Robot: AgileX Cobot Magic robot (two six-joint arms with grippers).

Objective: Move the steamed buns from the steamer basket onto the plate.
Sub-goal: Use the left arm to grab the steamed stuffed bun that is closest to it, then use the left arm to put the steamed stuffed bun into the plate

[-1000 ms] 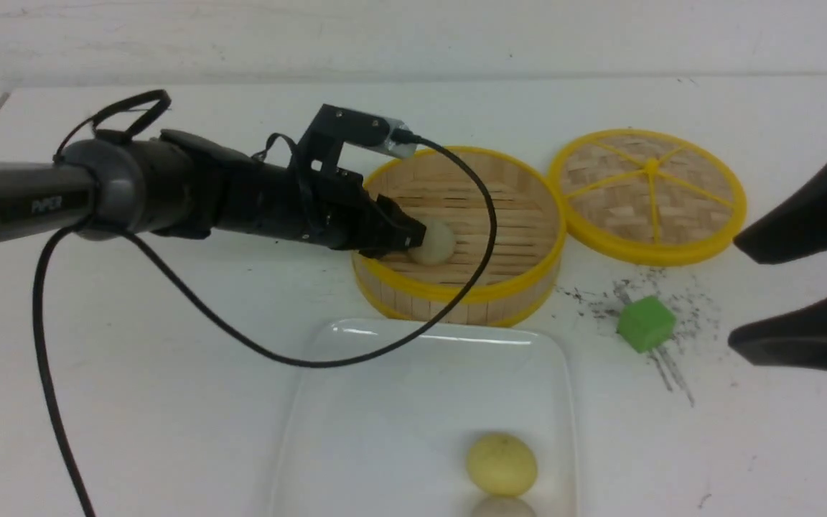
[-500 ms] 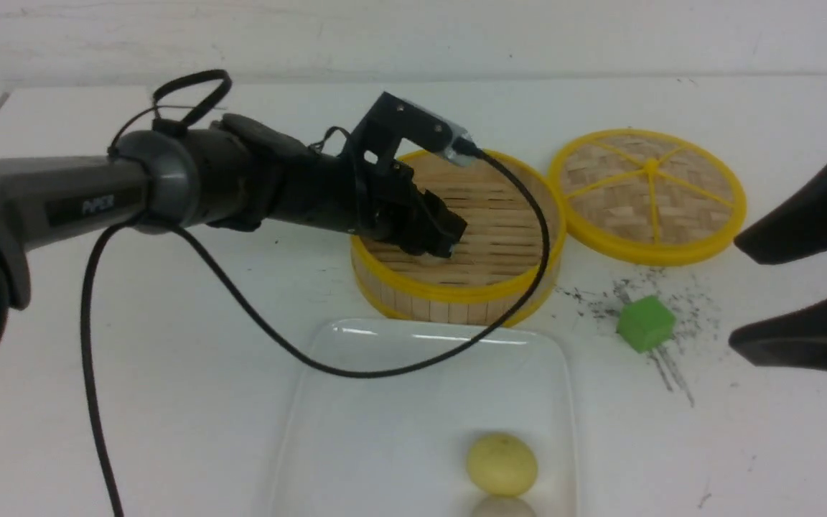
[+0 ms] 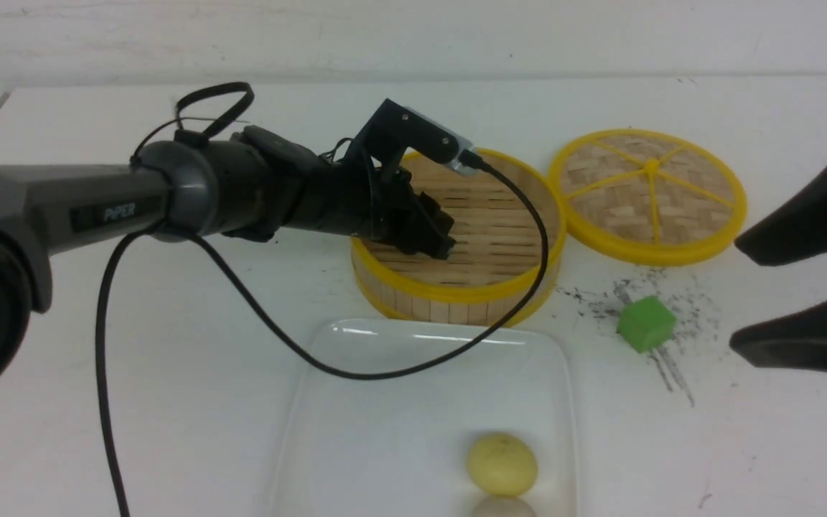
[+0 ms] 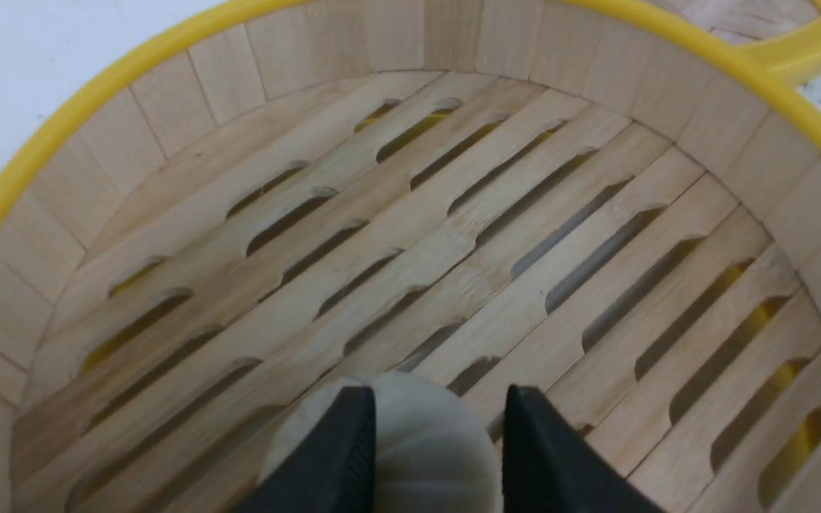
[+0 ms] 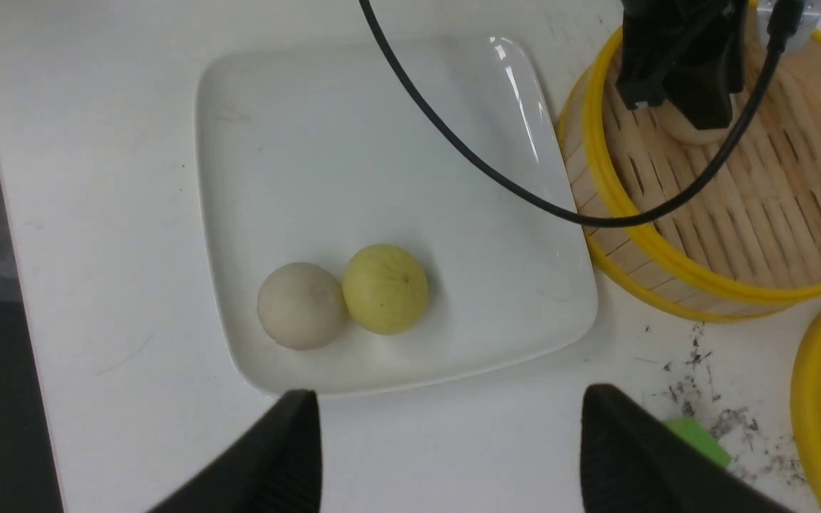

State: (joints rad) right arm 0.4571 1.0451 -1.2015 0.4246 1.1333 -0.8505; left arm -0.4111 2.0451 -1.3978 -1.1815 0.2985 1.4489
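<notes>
The left gripper (image 3: 433, 240) reaches in from the left over the steamer basket (image 3: 456, 291). Its two black fingers (image 4: 343, 456) are part closed and press against both sides of an off-white bun (image 4: 428, 434). From the front the bun is hidden behind the gripper. The right wrist view shows it just under the fingers, over the left part of the basket's slatted floor. I cannot tell whether it rests on the slats or hangs just clear of them. No other bun shows in the basket.

The basket stands at the middle of the white table (image 3: 133, 402), just beyond the far edge of the plate (image 3: 399, 402). On the plate's near right part lie a pale yellow bun (image 3: 502, 463) and, nearer still and touching it, a second off-white bun (image 5: 301, 305). A black cable (image 3: 277, 337) droops from the left wrist across the basket's rim and the plate's far edge.

A woven lid (image 3: 647, 194) with yellow spokes lies flat just to the right of the basket. Near of it sits a green cube (image 3: 645, 323) among dark specks (image 3: 600, 301) on the table. The right gripper (image 3: 734, 293) hangs at the far right, well apart from the basket, its fingers spread wide with nothing between them.
</notes>
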